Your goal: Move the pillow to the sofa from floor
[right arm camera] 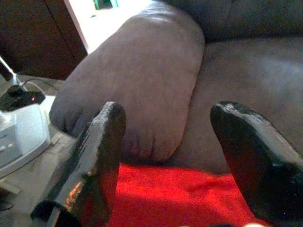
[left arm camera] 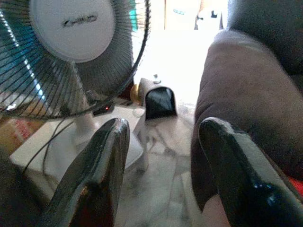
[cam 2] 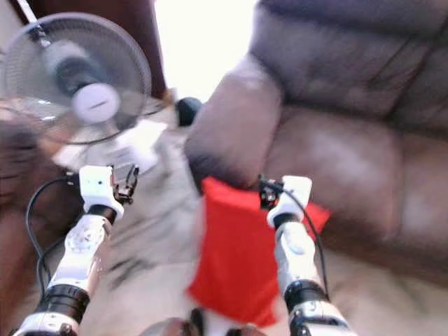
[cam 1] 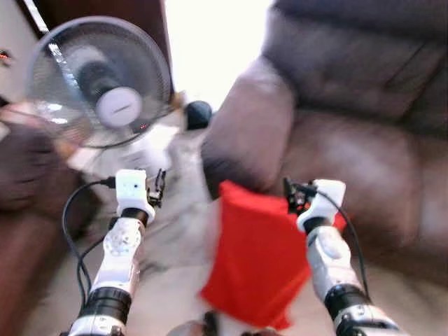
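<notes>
With both the left gripper (cam 1: 159,187) and right gripper (cam 1: 289,194) spread empty, I'd lower them to straddle the red pillow (cam 1: 255,255) against the sofa (cam 1: 364,133).

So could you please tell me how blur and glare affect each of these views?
Both eye views are motion-blurred, smearing the red pillow and the fan; the bright doorway behind is blown out. The wrist views are sharper, though glare whitens the floor beside the sofa in the left wrist view.

Head views looking down, tilted and blurred, sharing the sofa (cam 1: 364,140) and fan (cam 1: 98,80). Wrist views looking forward close along black fingers (left arm camera: 94,175) toward the same sofa arm.
</notes>
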`<state>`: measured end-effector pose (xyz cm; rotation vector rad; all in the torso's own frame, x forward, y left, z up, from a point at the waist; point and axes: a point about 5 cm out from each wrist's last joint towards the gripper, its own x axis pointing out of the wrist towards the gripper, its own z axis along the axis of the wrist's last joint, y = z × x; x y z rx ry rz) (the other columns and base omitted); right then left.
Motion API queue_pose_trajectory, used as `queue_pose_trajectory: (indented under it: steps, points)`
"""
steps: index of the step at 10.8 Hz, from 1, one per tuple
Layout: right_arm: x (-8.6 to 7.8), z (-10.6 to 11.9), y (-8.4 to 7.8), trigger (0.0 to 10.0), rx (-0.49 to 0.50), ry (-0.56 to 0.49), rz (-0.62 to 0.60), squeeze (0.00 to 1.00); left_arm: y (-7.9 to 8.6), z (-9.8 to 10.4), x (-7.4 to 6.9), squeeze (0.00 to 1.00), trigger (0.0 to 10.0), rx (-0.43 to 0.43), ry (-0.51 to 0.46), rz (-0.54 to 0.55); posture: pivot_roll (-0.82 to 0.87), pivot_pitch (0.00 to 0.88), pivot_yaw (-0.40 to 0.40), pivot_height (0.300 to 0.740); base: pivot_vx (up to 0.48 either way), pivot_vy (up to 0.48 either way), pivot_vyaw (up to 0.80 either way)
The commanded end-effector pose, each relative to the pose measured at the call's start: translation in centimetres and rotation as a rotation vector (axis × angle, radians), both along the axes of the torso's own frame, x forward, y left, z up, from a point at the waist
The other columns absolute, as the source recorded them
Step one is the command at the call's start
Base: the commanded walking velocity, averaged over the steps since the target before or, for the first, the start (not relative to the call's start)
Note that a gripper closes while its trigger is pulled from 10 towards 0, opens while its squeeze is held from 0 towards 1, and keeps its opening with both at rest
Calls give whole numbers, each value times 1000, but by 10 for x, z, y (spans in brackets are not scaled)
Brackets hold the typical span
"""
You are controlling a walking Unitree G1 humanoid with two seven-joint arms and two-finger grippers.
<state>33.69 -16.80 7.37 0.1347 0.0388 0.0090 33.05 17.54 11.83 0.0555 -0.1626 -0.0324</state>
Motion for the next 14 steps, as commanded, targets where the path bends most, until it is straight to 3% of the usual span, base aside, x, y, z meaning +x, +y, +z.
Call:
queue_pose_trajectory:
  steps: [1,9,14]
  points:
    - [-2,-5,-2,10000,14,28,-15,0,-1,1,-1,0,10000,1,-4,-14,131,179,8,740,0,0,-613]
    - [-2,-7,-6,10000,24,48,-58,0,-4,9,3,0,10000,1,-5,-44,132,175,14,740,0,0,-316]
    - [-2,-6,-6,10000,12,36,-53,0,-5,7,3,0,10000,4,6,-44,133,179,11,740,0,0,0]
